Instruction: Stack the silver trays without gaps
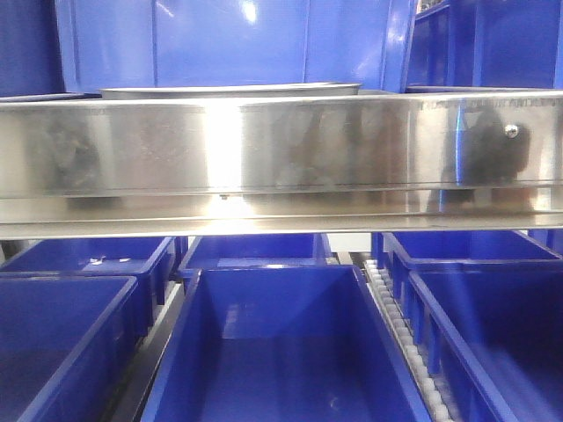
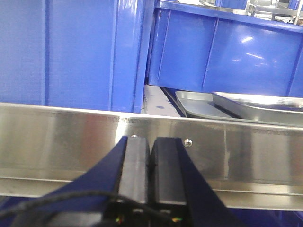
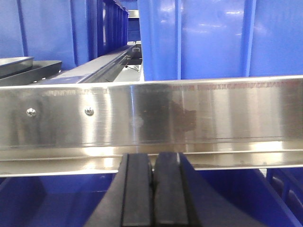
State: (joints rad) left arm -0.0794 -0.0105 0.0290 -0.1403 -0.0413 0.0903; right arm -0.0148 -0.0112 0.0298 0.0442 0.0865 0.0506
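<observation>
Both pincers, left (image 2: 150, 165) and right (image 3: 152, 184), were pressed together and empty, below the long mirror-like steel shelf band (image 1: 281, 154). The shallow rectangular silver metal trays (image 2: 246, 106) lay overlapped, askew, behind it; the pincers should part and clear the band before reaching.

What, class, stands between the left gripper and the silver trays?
The steel shelf band runs across directly in front of the shut left gripper; the silver trays lie behind and above it, to the right.
</observation>
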